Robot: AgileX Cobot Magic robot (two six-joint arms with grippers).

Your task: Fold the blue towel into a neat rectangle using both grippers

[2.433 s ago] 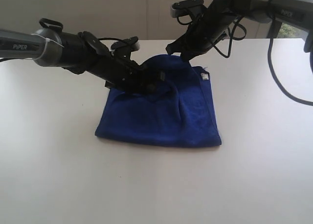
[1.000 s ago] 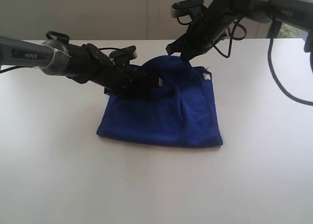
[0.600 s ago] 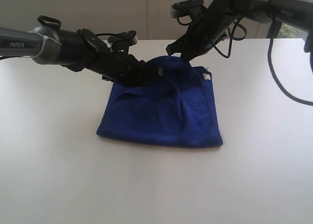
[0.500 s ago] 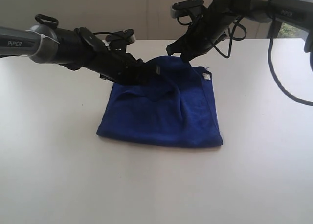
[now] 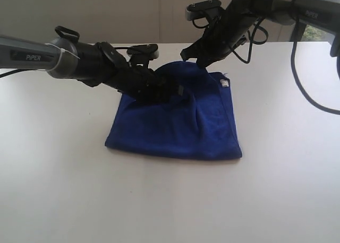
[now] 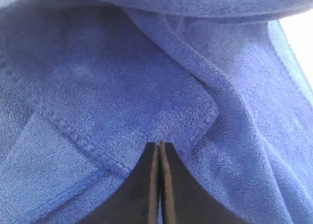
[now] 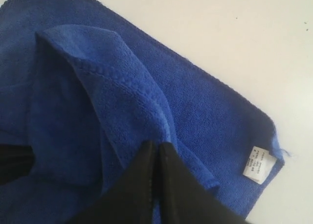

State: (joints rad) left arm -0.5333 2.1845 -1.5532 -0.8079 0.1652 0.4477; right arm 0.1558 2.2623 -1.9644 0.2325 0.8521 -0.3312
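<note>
Royal-blue soft microfibre towel [image 5: 175,123] lies folded over near the middle of the plain white tabletop [image 5: 64,195], near edge flat, far edge humped. Black narrow-jawed right gripper [image 5: 198,61] has its fingers pressed together on a raised fold at the far edge, holding it off the table. The small white care tag [image 5: 223,83] sits just beside it, at the far right corner. Black narrow-jawed left gripper [image 5: 178,89] lies low over the cloth, fingers likewise fully together. Its tips are at a hemmed corner flap which, from the wrist view, I judge pinched, though only by the very edge. Risks as I read them: that shallow left hold slips out once I pull, dropping the corner crooked; the two arms sit close together, so a crossing move may knock them; unequal lift drags the lower layer and skews the rectangle; bunched layers under the hump trap a crease.
</note>
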